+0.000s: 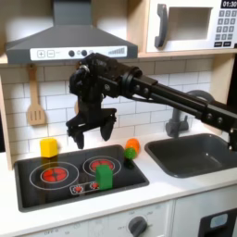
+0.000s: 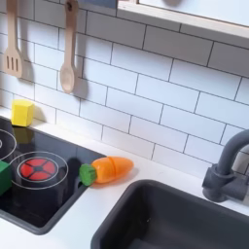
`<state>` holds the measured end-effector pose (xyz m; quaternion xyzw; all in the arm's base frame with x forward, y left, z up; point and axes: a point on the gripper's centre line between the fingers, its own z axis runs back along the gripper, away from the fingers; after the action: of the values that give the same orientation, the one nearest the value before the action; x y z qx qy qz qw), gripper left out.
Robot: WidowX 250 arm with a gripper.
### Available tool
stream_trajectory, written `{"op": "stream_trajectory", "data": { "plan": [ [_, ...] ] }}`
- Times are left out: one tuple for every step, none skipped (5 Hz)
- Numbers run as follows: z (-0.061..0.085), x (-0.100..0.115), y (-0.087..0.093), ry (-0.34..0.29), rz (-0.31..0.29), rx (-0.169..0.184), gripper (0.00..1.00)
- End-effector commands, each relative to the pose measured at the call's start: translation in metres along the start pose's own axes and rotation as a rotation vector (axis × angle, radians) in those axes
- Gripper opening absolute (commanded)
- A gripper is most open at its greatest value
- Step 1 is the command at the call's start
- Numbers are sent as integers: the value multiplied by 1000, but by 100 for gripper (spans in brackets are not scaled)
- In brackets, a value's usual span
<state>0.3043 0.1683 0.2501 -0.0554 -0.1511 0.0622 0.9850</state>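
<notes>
- Two cameras cover one toy kitchen. In the first exterior view the tool (image 1: 92,137) hangs above the stove (image 1: 56,190), fingers spread wide, holding nothing.
- Same view: a green block (image 1: 105,175) stands in front of the first exterior view's right burner, just below the tool and apart from it; a yellow block (image 1: 49,146) sits at the first exterior view's left.
- In the second exterior view a carrot (image 2: 106,170) lies on the worktop (image 2: 88,209) between stove and sink (image 2: 170,219); two wooden utensils (image 2: 67,60) hang on the tiles.

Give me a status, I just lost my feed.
Gripper open, hovering above the stove. Green block in front of right burner below it, untouched. Carrot beside stove; yellow block back left.
</notes>
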Motion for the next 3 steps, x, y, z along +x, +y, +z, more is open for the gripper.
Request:
{"op": "stream_trajectory", "data": {
  "plan": [
    [-8, 0, 1, 3, -11, -1, 100],
    [-16, -3, 2, 7, -21, 26, 100],
    [-26, -6, -2, 32, -41, 20, 100]
  ]
}}
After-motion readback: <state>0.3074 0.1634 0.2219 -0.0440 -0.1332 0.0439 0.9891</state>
